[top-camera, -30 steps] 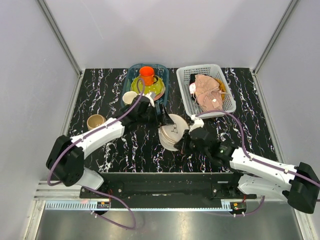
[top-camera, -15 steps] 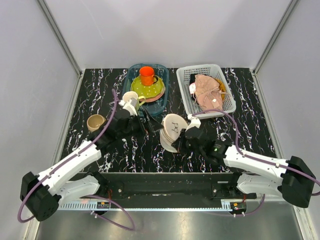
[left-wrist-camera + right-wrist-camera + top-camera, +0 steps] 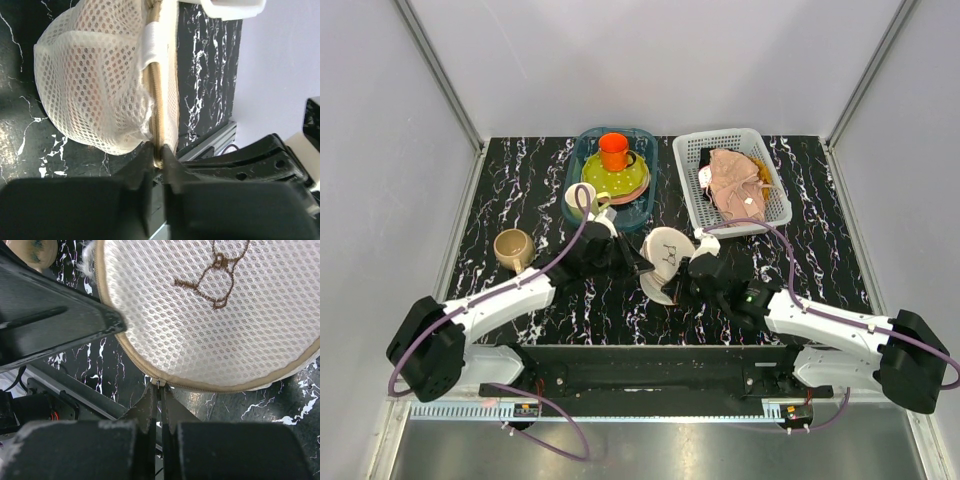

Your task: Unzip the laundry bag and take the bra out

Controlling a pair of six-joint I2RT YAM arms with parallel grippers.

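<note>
The laundry bag (image 3: 667,250), a cream mesh drum, is tilted up between both grippers at the table's middle, its face with the brown spectacles print (image 3: 216,270) turned up. My left gripper (image 3: 638,264) is shut on the tan zipper band (image 3: 159,100) at the bag's edge (image 3: 95,85). My right gripper (image 3: 161,390) is shut on the small metal zipper pull (image 3: 159,383) on the bag's near rim, with the zipper closed on either side of it. The bra is hidden; only a faint orange tint shows through the mesh (image 3: 112,62).
A white lattice basket (image 3: 720,134) with a pink-beige cloth (image 3: 735,185) stands at the back right. A blue tub (image 3: 650,170) at the back holds plates and an orange cup (image 3: 613,150). A cream mug (image 3: 578,198) and a tan cup (image 3: 512,245) stand left.
The left gripper was open wide, then came in and closed on the zipper band. The bag stayed tipped up, print face upward. The right gripper stayed shut.
</note>
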